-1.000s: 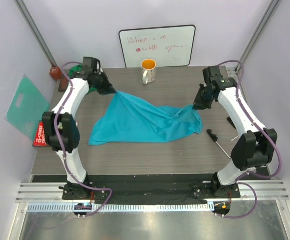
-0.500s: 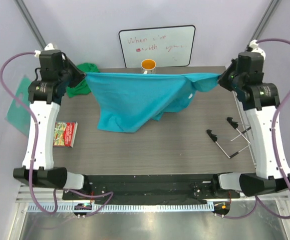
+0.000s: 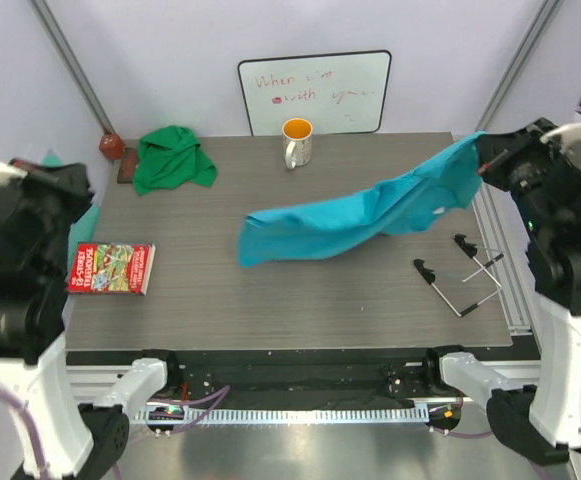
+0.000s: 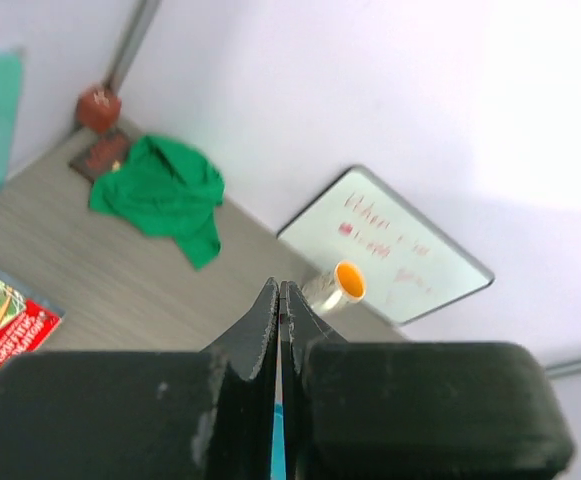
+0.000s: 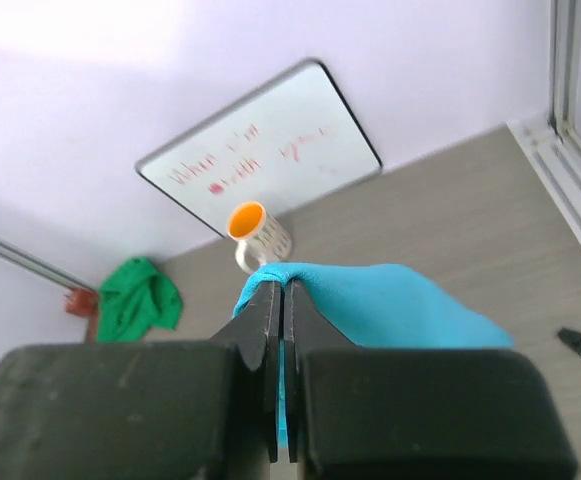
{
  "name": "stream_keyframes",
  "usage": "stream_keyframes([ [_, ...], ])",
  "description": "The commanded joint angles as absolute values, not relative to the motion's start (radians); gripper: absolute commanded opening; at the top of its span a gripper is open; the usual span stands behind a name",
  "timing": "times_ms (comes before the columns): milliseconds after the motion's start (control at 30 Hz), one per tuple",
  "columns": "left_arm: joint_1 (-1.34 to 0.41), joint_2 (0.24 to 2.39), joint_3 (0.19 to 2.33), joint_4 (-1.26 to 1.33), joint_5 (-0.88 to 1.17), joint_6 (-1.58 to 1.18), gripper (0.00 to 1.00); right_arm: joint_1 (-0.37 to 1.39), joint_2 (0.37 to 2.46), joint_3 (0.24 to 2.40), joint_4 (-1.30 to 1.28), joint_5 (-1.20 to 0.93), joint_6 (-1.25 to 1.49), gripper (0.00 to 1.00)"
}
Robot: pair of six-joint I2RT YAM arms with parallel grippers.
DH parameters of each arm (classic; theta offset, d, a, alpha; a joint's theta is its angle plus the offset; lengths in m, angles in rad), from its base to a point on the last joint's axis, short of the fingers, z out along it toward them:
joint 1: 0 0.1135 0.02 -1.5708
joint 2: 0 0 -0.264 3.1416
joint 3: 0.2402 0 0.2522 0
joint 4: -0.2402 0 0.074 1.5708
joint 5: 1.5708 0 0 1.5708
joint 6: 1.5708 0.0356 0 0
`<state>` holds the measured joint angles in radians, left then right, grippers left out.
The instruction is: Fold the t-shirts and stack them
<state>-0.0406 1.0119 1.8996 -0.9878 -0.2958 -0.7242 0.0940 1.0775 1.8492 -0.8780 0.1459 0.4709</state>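
Right gripper [image 5: 280, 272] is clamped on a corner of the blue shirt [image 3: 370, 215], held high over the right edge of the table [image 3: 270, 300]. The cloth trails left and down over mid-table, its left end loose. Left gripper [image 4: 279, 292] is closed, raised at the near left; a blue sliver shows between its fingers, pinched or not I cannot tell. Green shirt [image 3: 173, 158] lies crumpled at the far left
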Motion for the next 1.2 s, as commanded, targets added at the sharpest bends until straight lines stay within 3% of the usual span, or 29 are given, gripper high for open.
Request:
stream_keyframes([
  [0,-0.037,0.940,1.927,-0.977,-0.423,-0.692,0.00,0.089,1.000,1.914,-0.765,0.127,0.440,0.01],
  [200,-0.037,0.933,1.826,-0.984,-0.309,-0.732,0.00,0.090,1.017,1.817,-0.865,0.048,0.466,0.01],
  [333,-0.035,0.923,1.521,-0.859,-0.088,-0.797,0.01,0.091,0.959,1.703,-0.857,0.031,0.494,0.01],
  [433,-0.037,0.972,1.352,-0.750,0.125,-0.860,0.18,0.090,0.948,1.663,-0.879,0.026,0.489,0.01],
  [500,-0.067,1.029,1.306,-0.716,0.176,-0.870,0.24,0.091,0.968,1.651,-0.900,0.014,0.491,0.01],
  [567,-0.107,1.057,1.296,-0.707,0.154,-0.855,0.34,0.090,0.986,1.647,-0.913,-0.038,0.495,0.01],
  [767,-0.410,1.313,1.292,-0.592,0.227,-0.822,0.37,0.091,1.014,1.654,-0.926,0.109,0.443,0.01],
  [900,-0.661,1.541,1.437,-0.589,0.250,-0.750,0.39,0.090,1.040,1.667,-0.945,0.253,0.437,0.01],
  [1000,-0.787,1.701,1.527,-0.598,0.297,-0.715,0.39,0.091,1.074,1.680,-0.898,0.210,0.448,0.01],
  [1167,-0.828,1.858,1.603,-0.611,0.400,-0.674,0.38,0.090,1.176,1.758,-0.798,0.045,0.471,0.01],
])
